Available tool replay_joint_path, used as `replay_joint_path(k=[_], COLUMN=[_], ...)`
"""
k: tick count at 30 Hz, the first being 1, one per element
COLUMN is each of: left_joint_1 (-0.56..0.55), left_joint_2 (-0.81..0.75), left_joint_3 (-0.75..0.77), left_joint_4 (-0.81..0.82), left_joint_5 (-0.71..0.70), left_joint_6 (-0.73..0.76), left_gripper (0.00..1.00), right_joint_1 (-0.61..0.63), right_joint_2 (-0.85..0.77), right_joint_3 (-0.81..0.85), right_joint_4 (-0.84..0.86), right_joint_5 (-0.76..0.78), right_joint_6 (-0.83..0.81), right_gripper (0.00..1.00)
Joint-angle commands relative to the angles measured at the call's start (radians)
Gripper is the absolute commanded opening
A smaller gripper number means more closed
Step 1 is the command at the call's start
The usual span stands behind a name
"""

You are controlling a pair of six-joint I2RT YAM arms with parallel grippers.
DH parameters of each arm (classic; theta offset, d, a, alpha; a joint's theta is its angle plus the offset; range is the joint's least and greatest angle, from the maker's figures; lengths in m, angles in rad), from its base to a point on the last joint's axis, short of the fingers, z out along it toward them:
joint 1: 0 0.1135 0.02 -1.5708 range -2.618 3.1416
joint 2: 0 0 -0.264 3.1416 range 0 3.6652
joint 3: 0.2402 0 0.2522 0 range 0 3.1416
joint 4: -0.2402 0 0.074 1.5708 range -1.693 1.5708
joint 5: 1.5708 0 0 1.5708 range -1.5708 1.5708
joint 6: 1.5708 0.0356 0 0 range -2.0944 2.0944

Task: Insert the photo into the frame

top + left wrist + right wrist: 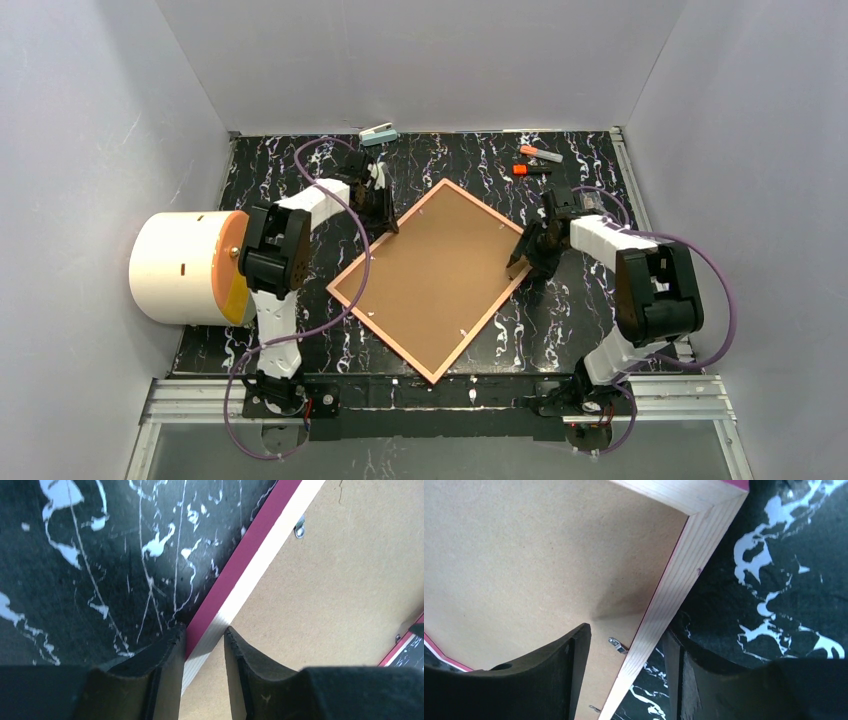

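The frame (684,565) lies face down mid-tabletop (470,160), long axis lower left to upper right. Left gripper (205,630) straddles the upper-left rail, seemingly pinching it. Right gripper (626,632) stands open astride the rail near the right corner. The photo is unseen beneath the backing board (430,275), if present.

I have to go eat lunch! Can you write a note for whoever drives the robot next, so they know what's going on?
Left gripper: fingers tight beside one frame rail; a real grip is uncertain.
Right gripper: open, astride another rail near a corner.
Frame lies face down on the table, backing board in it.
The photo is not visible, so unconfirmed.
Left: check the photo is inside, then fasten the board.
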Motion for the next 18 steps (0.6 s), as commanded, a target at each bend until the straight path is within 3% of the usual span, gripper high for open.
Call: replay_joint_path(k=[1, 10, 15, 18], left_joint_1=[-0.005, -0.006, -0.005, -0.003], left_joint_2=[-0.091, -0.227, -0.327, -0.389], left_joint_3=[-0.08, -0.261, -0.375, -0.429], left_joint_4=[-0.082, -0.043, 0.001, 0.004], left_joint_5=[-0.021, 0.009, 0.086, 0.061], left_joint_6=[-0.019, -0.059, -0.075, -0.067], left_gripper=[0.31, 0.32, 0.35, 0.38], right_joint_1=[-0.014, -0.026, -0.026, -0.026], right_joint_2=[0.054, 0.267, 0.281, 0.231], right_joint_3=[0.068, 0.315, 0.399, 0.408], right_joint_4=[0.097, 0.133, 0.106, 0.042], right_joint_5=[-0.042, -0.046, -0.024, 0.044], right_joint_6=[-0.044, -0.165, -0.215, -0.223], right_gripper=[0.62, 0.61, 0.67, 0.72])
